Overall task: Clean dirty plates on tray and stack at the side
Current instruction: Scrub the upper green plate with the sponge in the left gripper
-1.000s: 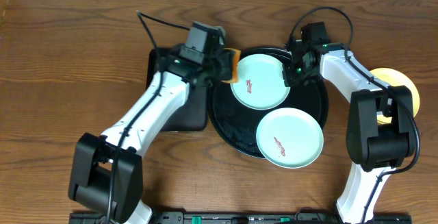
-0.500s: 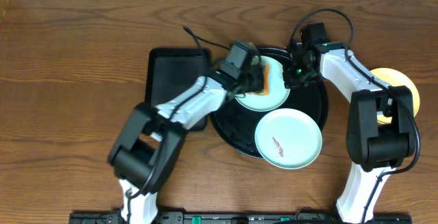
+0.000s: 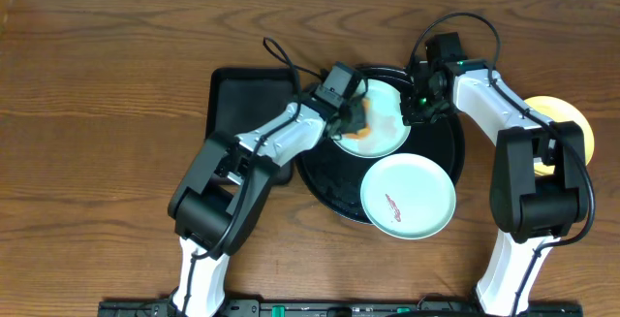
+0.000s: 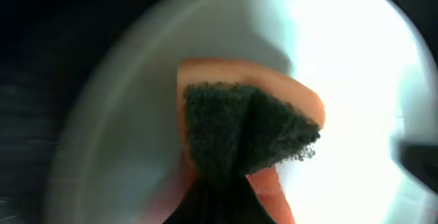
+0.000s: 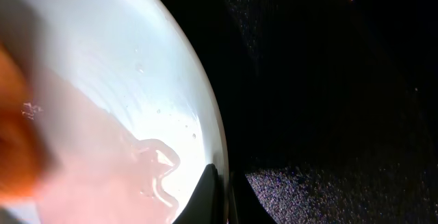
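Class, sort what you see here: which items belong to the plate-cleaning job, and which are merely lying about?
Job: mint plate under sponge, smeared mint plate, yellow plate, round tray, sponge.
Lying about: rectangular tray.

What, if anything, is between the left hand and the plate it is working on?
Only the orange and dark green sponge that the left hand holds, pressed onto the mint plate. Nothing else visible lies between them. The right hand pinches that plate's rim on the opposite side.
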You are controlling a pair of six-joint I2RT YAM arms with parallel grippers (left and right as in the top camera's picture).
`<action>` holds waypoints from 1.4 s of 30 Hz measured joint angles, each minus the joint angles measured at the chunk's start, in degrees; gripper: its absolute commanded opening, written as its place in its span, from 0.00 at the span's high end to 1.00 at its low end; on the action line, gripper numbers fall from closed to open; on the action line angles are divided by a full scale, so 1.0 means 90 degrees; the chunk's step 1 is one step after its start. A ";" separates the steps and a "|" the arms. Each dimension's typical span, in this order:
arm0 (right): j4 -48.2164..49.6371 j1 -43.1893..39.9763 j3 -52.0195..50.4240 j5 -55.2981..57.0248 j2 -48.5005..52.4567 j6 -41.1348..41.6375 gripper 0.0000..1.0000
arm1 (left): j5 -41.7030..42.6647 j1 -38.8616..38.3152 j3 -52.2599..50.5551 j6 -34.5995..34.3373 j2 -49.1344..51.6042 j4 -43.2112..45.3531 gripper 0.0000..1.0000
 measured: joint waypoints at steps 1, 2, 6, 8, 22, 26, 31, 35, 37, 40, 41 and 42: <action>-0.0002 0.0000 0.0000 0.0000 0.0000 0.0000 0.99 | -0.0279 0.0039 0.0056 0.0153 -0.0012 -0.0238 0.93; -0.0002 0.0000 0.0000 0.0000 0.0000 0.0000 0.99 | -0.0481 0.0068 0.0114 0.0272 -0.0019 -0.0430 0.92; -0.0041 0.0034 0.0000 -0.0044 0.0000 0.0000 0.99 | -0.0906 0.0029 0.0260 0.0580 -0.0017 -0.0789 0.93; -0.0046 0.0049 0.0000 -0.0041 0.0000 0.0002 0.99 | -0.0957 -0.0002 0.0270 0.0588 -0.0017 -0.0799 0.93; -0.0100 0.0046 0.0000 -0.0019 -0.0002 0.0044 0.99 | 0.0155 -0.0420 0.0301 -0.0780 0.0372 0.0692 0.93; -0.0100 0.0046 0.0000 -0.0019 -0.0002 0.0044 0.99 | 0.0391 -0.0495 0.0330 -0.0891 0.0374 0.0551 0.93; -0.0095 0.0046 0.0000 -0.0024 -0.0002 0.0044 0.99 | 0.0624 -0.0362 0.0442 -0.0568 0.0311 -0.0073 0.93; -0.0092 0.0046 0.0002 -0.0027 -0.0002 0.0044 0.99 | 0.0085 -0.0316 0.0442 -0.0151 0.0058 -0.1061 0.92; -0.0092 0.0046 0.0002 -0.0027 -0.0002 0.0044 0.99 | -0.0537 -0.0316 0.0410 0.0073 -0.0056 -0.1440 0.92; -0.0100 0.0046 0.0002 -0.0046 -0.0002 0.0044 0.99 | -0.1331 -0.0318 0.0352 0.0311 -0.0158 -0.1554 0.92; -0.0100 0.0049 0.0002 -0.0078 -0.0002 0.0044 0.99 | -0.1559 -0.0335 0.0350 0.0420 -0.0189 -0.1549 0.92; -0.0102 0.0051 0.0002 -0.0097 -0.0002 0.0044 0.99 | -0.1778 -0.0355 0.0345 0.0539 -0.0226 -0.1532 0.93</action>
